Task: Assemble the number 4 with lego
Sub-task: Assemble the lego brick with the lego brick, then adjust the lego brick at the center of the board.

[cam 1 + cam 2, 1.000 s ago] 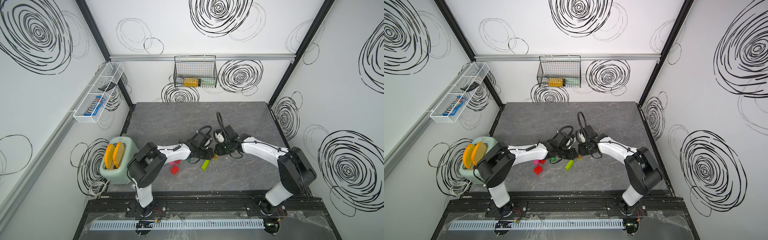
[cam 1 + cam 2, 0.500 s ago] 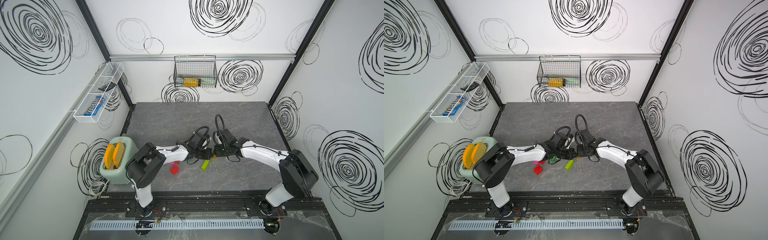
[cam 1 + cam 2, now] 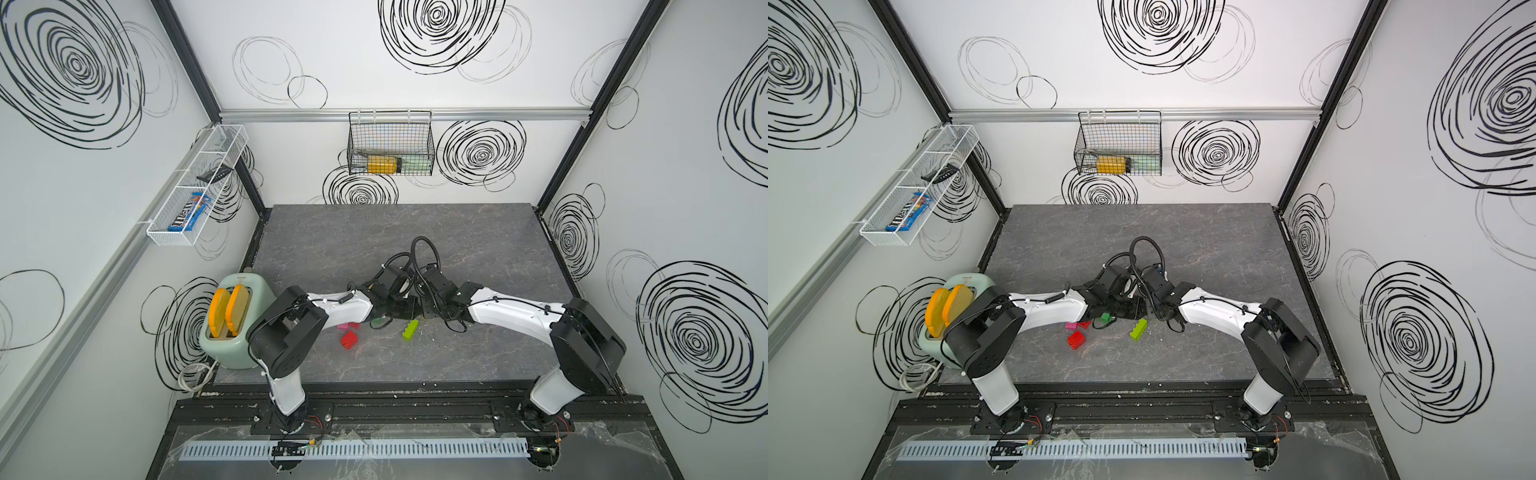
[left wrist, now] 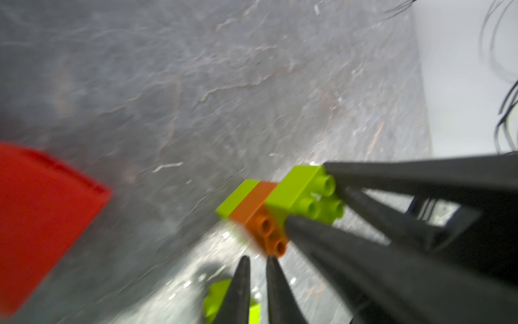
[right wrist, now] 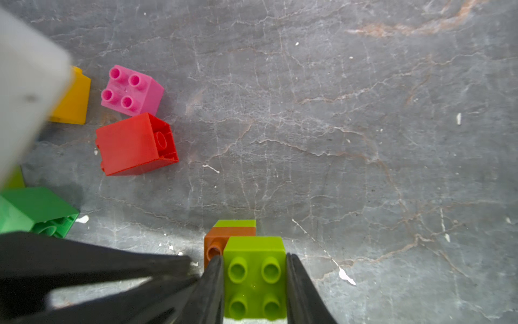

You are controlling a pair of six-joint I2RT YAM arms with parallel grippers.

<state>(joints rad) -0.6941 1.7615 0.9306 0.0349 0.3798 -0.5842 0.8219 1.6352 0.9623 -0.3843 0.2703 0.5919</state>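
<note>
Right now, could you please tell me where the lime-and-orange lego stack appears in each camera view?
Left wrist view: the lime-and-orange stack lies just beyond the shut left tool, clamped by the right tool.
Right wrist view: closest to the lens, studs facing the camera, between that tool's fingers.
In both top views: not visible.
Shared landmark: the grey marbled tabletop, seen in all four views.

lime-orange-lime stack (image 5: 253, 277), orange layer offset; nearby loose pink brick (image 5: 131, 90) studs up, red brick (image 5: 134, 144) tipped over, dark green brick (image 5: 36, 210), yellow brick (image 5: 74, 101)
</note>
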